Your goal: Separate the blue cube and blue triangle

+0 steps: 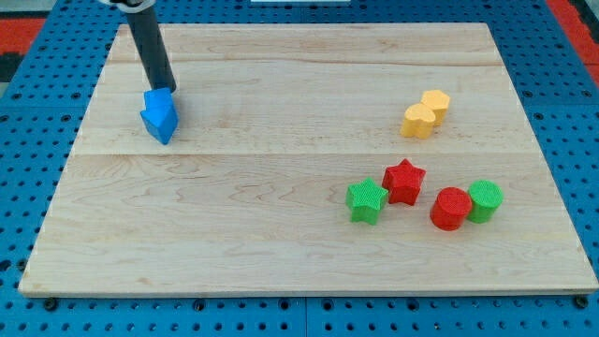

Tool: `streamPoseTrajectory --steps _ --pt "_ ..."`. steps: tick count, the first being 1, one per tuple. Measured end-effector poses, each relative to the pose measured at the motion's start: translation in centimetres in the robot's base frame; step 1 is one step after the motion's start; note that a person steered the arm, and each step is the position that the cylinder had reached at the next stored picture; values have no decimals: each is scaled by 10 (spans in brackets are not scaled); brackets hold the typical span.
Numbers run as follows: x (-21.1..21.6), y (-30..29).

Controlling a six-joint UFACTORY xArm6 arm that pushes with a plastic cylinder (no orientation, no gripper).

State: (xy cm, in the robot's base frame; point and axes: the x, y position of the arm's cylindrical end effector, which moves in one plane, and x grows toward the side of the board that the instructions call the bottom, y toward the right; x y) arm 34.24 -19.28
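Blue blocks sit as one tight clump (pixel 159 114) at the upper left of the wooden board (pixel 262 215). The clump has a squarish upper part (pixel 156 101) and a pointed lower part (pixel 165 128). I cannot tell for sure which part is the cube and which the triangle, and they appear to touch. My dark rod comes down from the view's top left. My tip (pixel 169 90) rests against the clump's upper right edge.
Two yellow blocks (pixel 426 112) touch each other at the upper right. A red star (pixel 404 181) and a green star (pixel 366 201) sit side by side at the lower right. A red cylinder (pixel 451 208) touches a green cylinder (pixel 485 200) farther right.
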Motion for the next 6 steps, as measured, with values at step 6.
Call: streamPoseTrajectory --steps 6 --pt "93 -28"
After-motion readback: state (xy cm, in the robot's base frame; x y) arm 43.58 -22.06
